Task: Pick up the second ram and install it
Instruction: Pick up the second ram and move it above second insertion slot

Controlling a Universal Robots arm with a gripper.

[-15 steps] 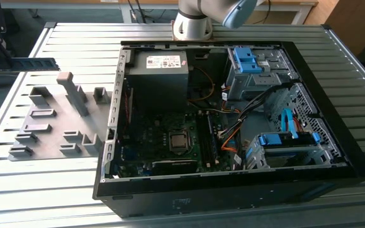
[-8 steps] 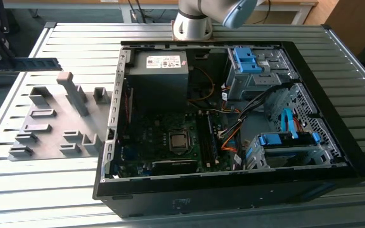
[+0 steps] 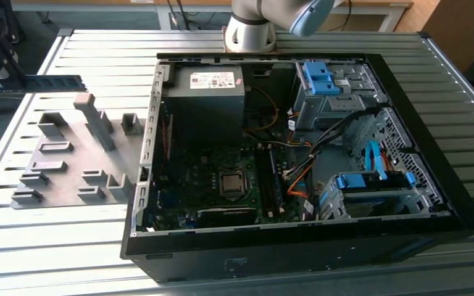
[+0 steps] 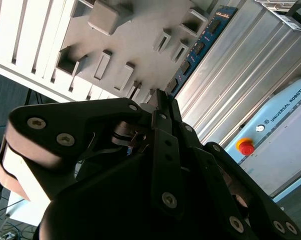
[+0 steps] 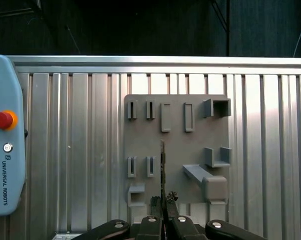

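Note:
The second ram (image 3: 56, 83) is a long dark blue-green stick that hangs level in the air above the table's far corner on the exterior view's left, over the grey holder plate (image 3: 72, 160). In the second wrist view my gripper (image 4: 160, 102) is shut on one end of the ram (image 4: 200, 45), whose black chips show along its length. The first wrist view has the ram (image 5: 163, 160) edge-on as a thin line rising from my gripper (image 5: 163, 200), above the holder plate (image 5: 175, 145). The open computer case (image 3: 418, 234) lies to the exterior view's right, its motherboard slots (image 3: 274, 179) beside the processor socket.
The holder plate carries several upright grey blocks (image 3: 97, 123). A pale teach pendant (image 5: 3, 135) with a red button lies on the slatted metal table (image 3: 56, 246). The arm's base (image 3: 249, 31) stands behind the case. Cables and blue drive brackets (image 3: 320, 77) fill the case's right side.

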